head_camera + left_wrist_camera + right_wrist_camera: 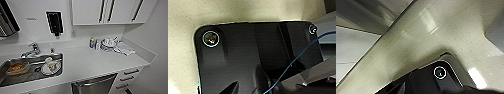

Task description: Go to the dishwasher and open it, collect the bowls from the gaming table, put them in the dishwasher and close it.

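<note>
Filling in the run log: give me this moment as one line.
place: kitchen counter | dishwasher: below counter, door looks slightly ajar | sink: dishes inside | arms: out of head view

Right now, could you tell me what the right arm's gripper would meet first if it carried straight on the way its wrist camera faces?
Probably the pale speckled floor: it lies across the right wrist view beyond the robot's own dark plate. Depth is unclear, so this is a guess.
</note>
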